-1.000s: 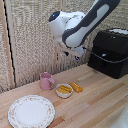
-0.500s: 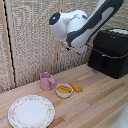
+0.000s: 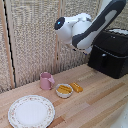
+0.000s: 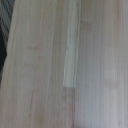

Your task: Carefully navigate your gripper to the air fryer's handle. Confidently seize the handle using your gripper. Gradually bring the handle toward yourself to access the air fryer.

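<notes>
Currently, arm [image 3: 92, 27]: raised above the wooden table [image 3: 95, 102], well apart from it.
Gripper: fingers spread apart.
Air fryer [image 3: 111, 53]: far right of the exterior view.
Handle [image 3: 104, 62]: on its front, untouched.
Pink mug [image 3: 46, 80]: left, beside a bowl [image 3: 64, 90].

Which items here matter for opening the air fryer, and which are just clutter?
Part of the job:
- air fryer
- its handle
- robot arm; its claw is open

Just lying about:
- pink mug
- small bowl of orange food
- orange piece beside the bowl
- patterned plate
</notes>
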{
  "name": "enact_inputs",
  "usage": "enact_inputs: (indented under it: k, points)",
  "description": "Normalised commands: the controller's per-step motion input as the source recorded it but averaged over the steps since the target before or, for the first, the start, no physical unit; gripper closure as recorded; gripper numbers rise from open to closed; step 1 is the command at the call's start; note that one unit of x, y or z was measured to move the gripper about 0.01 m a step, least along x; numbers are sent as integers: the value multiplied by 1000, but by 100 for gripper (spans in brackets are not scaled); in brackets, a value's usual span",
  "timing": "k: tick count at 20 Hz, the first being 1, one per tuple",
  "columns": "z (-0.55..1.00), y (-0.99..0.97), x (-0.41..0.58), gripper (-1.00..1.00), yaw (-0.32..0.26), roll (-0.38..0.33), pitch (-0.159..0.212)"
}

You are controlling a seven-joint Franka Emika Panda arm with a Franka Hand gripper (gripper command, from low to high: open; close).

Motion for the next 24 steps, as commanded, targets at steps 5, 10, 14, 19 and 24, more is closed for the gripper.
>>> enact_inputs:
  k: [5,10,14,19,24]
  points:
    - [-476,-571,-107,-100,99,-100,-15]
    - [-367,-627,-110,-100,110,-42,-19]
    - [-206,-741,-195,-100,96,-28,-66]
    - [-167,-769,-185,-100,68,-33,-75]
    - [-235,-742,-139,-100,51,-16,-76]
